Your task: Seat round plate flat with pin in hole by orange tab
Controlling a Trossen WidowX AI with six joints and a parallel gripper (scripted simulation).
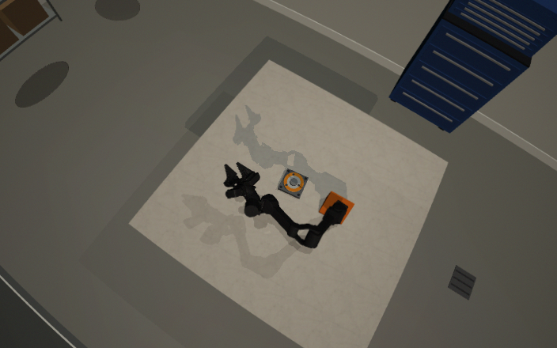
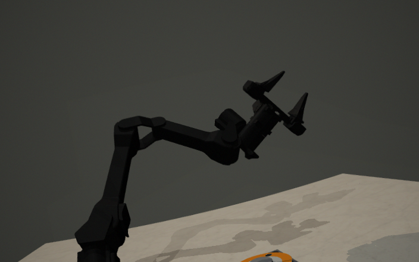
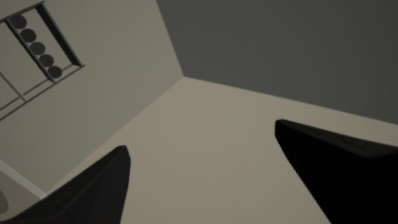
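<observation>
the gripper point(image 2: 294, 85) stands wide, its two dark pointed fingers point(image 2: 299, 105) well apart with nothing between them and nothing touching them. it is raised high above the table point(image 2: 383, 202) and tilted upward, so the wrist view shows only the two fingertips at the lower edges with a wall and ceiling corner beyond. from above, the gripper point(image 1: 239, 172) sits off to one side of the fixture, apart from it. behind it the black arm point(image 2: 184, 135) bends back at an elbow and drops to its mount, which from the top stands on an orange block point(image 1: 327, 203) on the pale table.

the round plate point(image 1: 293, 182) lies on the grey square base point(image 1: 283, 187), near the arm's mount, an orange ring showing around a grey centre where the post point(image 1: 293, 182) is. at this size the tab, the hole and the pin cannot be made out, so whether the plate lies flat is unclear. in the exterior view only an orange sliver of the plate point(image 2: 263, 258) shows at the bottom edge. a blue drawer cabinet point(image 1: 479, 56) stands well off the table.
</observation>
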